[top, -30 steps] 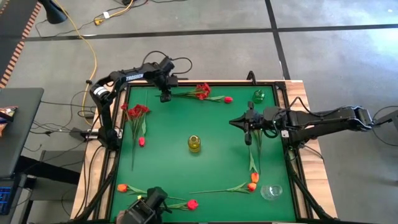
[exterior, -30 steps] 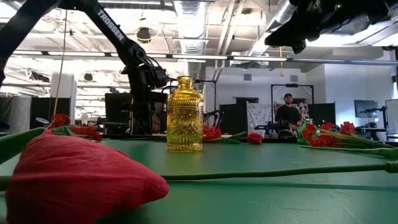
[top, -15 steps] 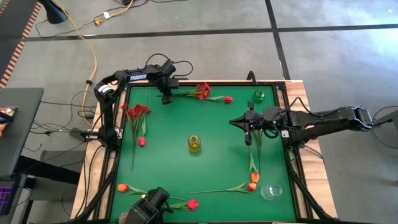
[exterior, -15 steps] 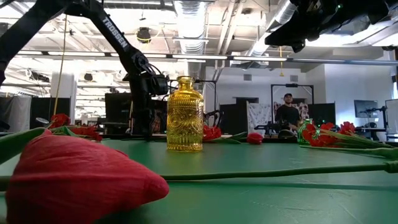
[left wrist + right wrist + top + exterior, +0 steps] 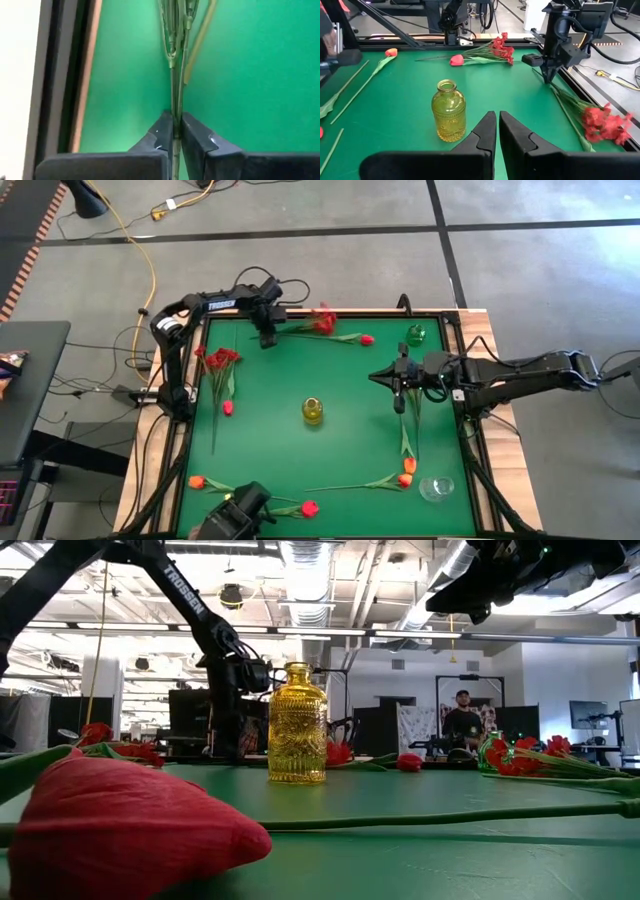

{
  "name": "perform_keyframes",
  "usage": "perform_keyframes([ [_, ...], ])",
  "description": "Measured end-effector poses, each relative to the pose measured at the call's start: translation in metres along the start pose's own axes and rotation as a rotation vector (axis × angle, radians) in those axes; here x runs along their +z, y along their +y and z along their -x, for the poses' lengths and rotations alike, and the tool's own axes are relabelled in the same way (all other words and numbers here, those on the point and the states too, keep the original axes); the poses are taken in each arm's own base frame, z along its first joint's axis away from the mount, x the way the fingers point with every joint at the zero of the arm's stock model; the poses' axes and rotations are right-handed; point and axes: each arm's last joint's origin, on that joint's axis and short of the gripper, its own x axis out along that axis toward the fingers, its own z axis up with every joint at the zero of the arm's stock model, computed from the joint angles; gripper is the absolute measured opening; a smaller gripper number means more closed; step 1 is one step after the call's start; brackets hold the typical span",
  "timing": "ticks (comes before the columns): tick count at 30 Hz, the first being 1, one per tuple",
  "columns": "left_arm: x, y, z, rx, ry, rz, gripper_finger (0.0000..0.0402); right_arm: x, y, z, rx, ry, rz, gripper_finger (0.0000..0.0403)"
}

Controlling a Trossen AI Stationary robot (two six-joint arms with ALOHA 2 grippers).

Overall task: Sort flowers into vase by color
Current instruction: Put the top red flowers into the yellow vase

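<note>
Green table (image 5: 270, 400) bears scattered flowers (image 5: 217, 363).

Bright, even light falls from the ceiling strip lights (image 5: 300, 565), which blow out to white in the low view. The green table (image 5: 270, 395) is evenly lit from above with only faint shadows. Close to the low lens, a red tulip bud (image 5: 120, 825) looms soft and blurred; the yellow vase (image 5: 297, 725) stands sharp, glinting with highlights. The left wrist view is soft throughout, its pale edge washed out.
</note>
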Motion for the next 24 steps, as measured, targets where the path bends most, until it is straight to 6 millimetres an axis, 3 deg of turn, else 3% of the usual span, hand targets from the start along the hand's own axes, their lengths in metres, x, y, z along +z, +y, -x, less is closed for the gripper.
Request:
perform_keyframes([
  [10, 0.003, -0.015, 0.067, -0.051, -0.21, 0.033, 0.0003, 0.0, 0.0, 0.0, 0.0, -0.003, 0.0, 0.0049],
  [18, 0.013, -0.04, 0.122, -0.264, -0.543, 0.027, 0.0003, 0.0, 0.0, 0.0, 0.0, -0.003, 0.0, 0.0049],
  [24, 0.026, -0.07, 0.151, -0.432, -0.714, -0.058, 0.0002, 0.0, 0.0, 0.0, 0.0, -0.003, 0.0, 0.0049],
])
